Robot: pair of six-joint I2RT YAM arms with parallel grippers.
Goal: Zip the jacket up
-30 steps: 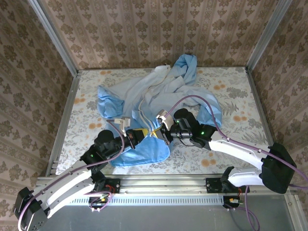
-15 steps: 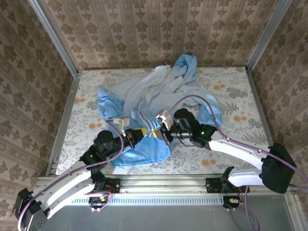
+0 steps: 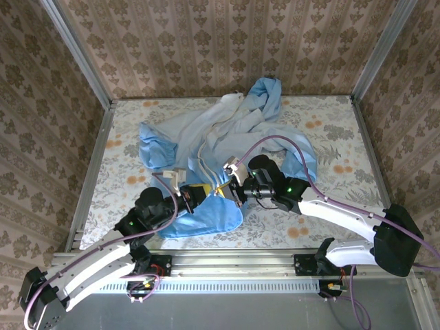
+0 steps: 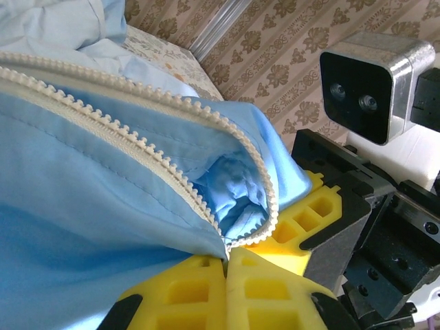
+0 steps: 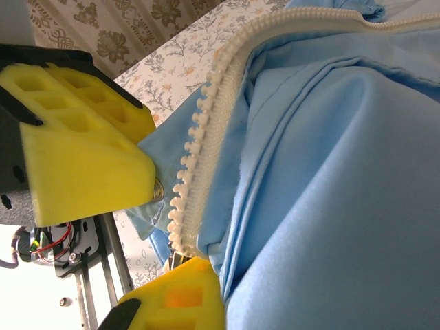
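Thin blue cloth, limp and light: the jacket [image 3: 227,130] lies crumpled in a heap at the middle of the table [image 3: 330,117], its near hem just in front of the arms. Such fabric will fold, sag and slide rather than hold a shape, so a pull on loose cloth would only bunch it. The firmer place to take hold is the pale zipper tape [image 4: 172,182] with its stiff teeth, close to the bottom end where the two sides must mate. The left gripper [image 4: 225,271] is clamped on that hem corner, yellow pads pressed together with the cloth edge caught between them. The right gripper [image 3: 225,188] sits just beside it on the other zipper edge. In its wrist view one pad [image 5: 179,295] lies flush against the tape and fabric hides the other, so I judge it clenched on the jacket too, though not with certainty. Compared with a second ago almost nothing differs: the heap lies the same, both grippers are at the same spot, and only the left arm has sagged a trace toward the near edge.
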